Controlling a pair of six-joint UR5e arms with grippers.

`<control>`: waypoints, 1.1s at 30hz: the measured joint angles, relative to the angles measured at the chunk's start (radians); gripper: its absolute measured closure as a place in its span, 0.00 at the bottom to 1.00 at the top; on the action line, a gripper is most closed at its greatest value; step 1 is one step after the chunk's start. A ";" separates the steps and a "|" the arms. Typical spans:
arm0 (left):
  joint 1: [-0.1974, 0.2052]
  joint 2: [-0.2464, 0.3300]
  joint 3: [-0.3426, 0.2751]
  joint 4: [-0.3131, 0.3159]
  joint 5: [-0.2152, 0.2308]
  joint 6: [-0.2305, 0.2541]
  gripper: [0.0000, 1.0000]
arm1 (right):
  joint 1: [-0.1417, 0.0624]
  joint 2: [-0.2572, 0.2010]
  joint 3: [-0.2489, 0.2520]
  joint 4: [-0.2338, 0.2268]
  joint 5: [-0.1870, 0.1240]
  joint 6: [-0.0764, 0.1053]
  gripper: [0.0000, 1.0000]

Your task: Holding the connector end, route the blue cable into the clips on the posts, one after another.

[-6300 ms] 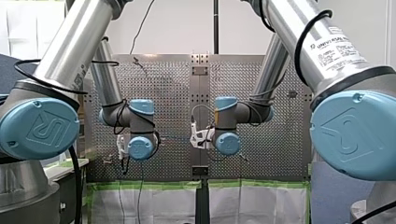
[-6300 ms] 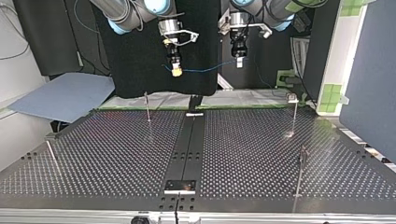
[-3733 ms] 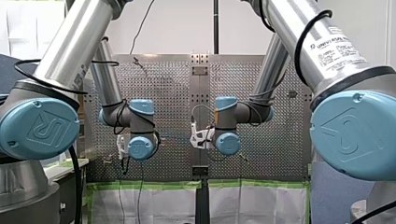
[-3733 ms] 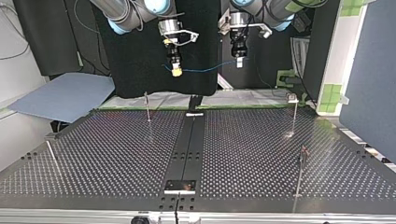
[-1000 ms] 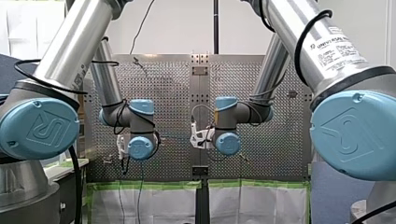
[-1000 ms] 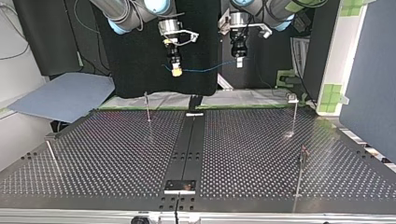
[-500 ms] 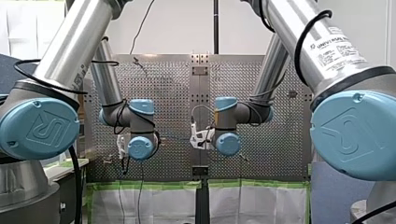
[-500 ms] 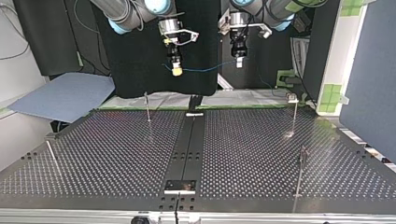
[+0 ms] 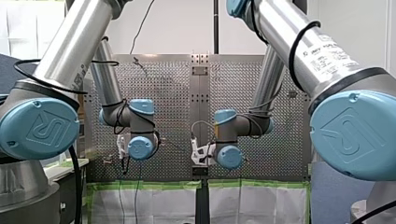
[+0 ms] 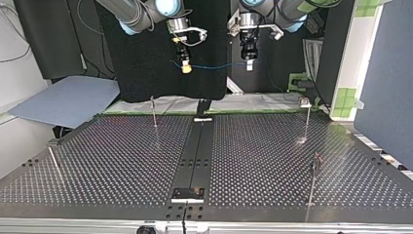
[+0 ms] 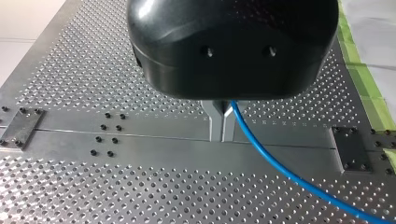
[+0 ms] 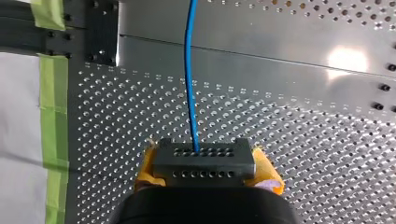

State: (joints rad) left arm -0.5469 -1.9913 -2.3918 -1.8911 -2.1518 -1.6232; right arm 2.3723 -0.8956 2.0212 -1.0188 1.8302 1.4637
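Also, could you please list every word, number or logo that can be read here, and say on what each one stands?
Nothing can be quoted with certainty.
Printed label on my right arm's tube, front view: several lines, too blurred to read.
My left arm's blue joint cap: a raised logo, letters unclear.
My right arm's blue joint cap: the same raised logo, unclear.
Top and wrist views: none.

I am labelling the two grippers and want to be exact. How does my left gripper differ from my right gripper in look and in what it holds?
My left gripper has bare metal fingers; my right gripper has yellow pads. My left gripper pinches the blue cable itself; my right gripper clamps the dark connector at its end. Both are shut, joined by that one cable.
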 joint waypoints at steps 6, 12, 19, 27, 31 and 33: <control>0.026 -0.029 -0.002 -0.029 0.029 0.029 1.00 | 0.000 0.003 0.000 0.000 0.000 0.000 1.00; 0.035 -0.071 -0.002 -0.084 0.051 0.062 1.00 | -0.004 0.021 -0.025 0.026 0.021 -0.011 1.00; 0.036 -0.078 -0.002 -0.107 0.053 0.066 1.00 | -0.004 0.026 -0.042 0.094 0.029 -0.014 1.00; 0.038 -0.076 -0.002 -0.110 0.055 0.068 1.00 | -0.005 0.026 -0.043 0.144 0.029 -0.014 1.00; 0.048 -0.057 0.005 -0.129 0.074 0.073 1.00 | -0.005 0.026 -0.043 0.147 0.029 -0.014 1.00; 0.056 -0.041 0.008 -0.146 0.090 0.068 1.00 | -0.006 0.025 -0.045 0.149 0.031 -0.016 1.00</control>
State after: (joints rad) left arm -0.4909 -2.0321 -2.3839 -2.0368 -2.0615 -1.5547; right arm 2.3668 -0.8710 1.9761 -0.8697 1.8614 1.4480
